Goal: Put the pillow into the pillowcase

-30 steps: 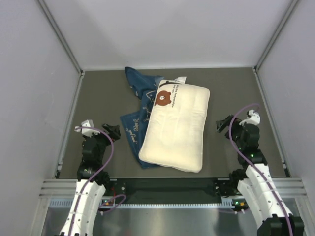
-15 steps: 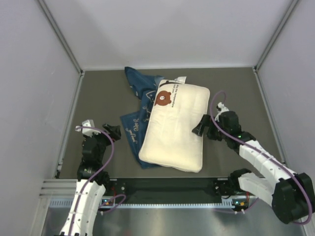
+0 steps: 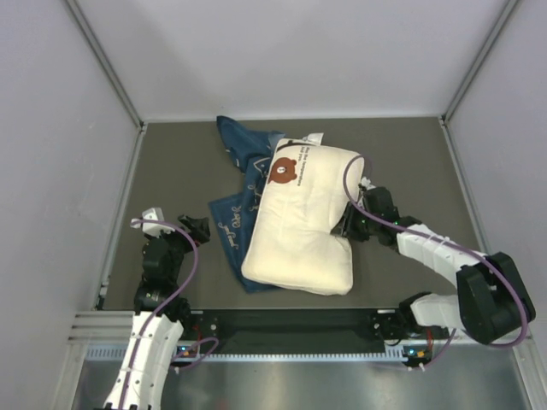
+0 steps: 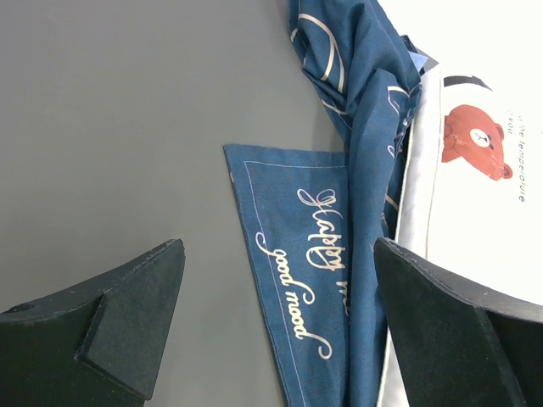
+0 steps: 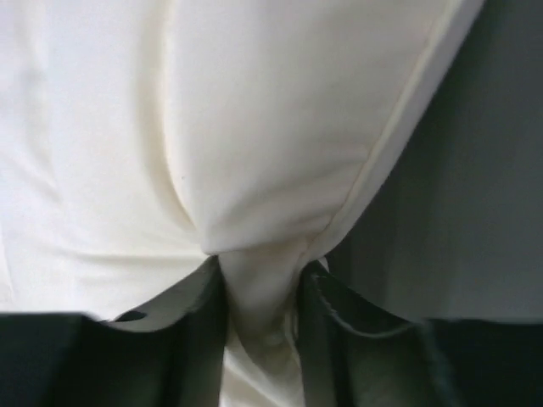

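Note:
The cream-white pillow point(image 3: 303, 218) with a brown bear print lies in the middle of the table, on top of the dark blue pillowcase point(image 3: 239, 192), which sticks out to its left and far side. My right gripper point(image 3: 349, 224) is shut on the pillow's right edge, and a fold of cream fabric point(image 5: 259, 305) is pinched between its fingers. The pillow is dented inward there. My left gripper point(image 3: 195, 229) stands open near the table's left front, apart from the pillowcase point(image 4: 322, 254), whose corner with cursive writing lies between its fingers point(image 4: 127, 314) in the wrist view.
Grey walls point(image 3: 68, 171) close in the dark table point(image 3: 410, 162) on the left, right and far sides. A metal rail point(image 3: 291, 329) runs along the near edge between the arm bases.
My right arm swung left from the table's right side to the pillow and closed on its right edge, denting it. The left arm has not moved.

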### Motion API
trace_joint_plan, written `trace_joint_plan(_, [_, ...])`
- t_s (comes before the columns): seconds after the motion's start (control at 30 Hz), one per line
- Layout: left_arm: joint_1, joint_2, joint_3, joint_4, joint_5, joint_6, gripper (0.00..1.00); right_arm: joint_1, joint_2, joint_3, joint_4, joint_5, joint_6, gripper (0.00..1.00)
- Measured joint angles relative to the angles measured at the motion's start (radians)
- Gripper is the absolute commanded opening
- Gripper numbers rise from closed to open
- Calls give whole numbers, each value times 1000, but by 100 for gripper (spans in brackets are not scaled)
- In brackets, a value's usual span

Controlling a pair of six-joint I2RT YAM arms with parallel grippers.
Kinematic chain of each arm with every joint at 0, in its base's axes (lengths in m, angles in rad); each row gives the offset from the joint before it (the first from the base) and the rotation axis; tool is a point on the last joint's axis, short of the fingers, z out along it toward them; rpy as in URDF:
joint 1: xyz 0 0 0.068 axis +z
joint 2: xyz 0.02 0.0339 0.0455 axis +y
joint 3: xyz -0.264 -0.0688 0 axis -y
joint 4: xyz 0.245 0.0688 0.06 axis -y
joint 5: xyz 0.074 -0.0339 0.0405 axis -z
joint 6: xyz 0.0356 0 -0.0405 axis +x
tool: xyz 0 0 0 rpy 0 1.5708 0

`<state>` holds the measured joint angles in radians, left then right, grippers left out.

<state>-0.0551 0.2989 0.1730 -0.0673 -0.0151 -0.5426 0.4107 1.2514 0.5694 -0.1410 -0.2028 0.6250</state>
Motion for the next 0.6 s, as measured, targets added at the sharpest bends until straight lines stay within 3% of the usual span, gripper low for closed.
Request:
trace_joint_plan(0.07, [0, 0, 0, 0, 0, 0, 98, -2, 13, 50, -28, -9, 2, 6])
trace_joint_plan(0.13, [0, 0, 0, 0, 0, 0, 98, -12, 13, 98, -60, -14, -2, 0])
trace_joint_plan(0.37, [0, 0, 0, 0, 0, 1, 97, -124, -40, 291, -157, -76, 7, 0])
trace_joint_plan(0.6, [0, 0, 0, 0, 0, 3, 97, -470, -128, 413, -221, -197, 4, 1])
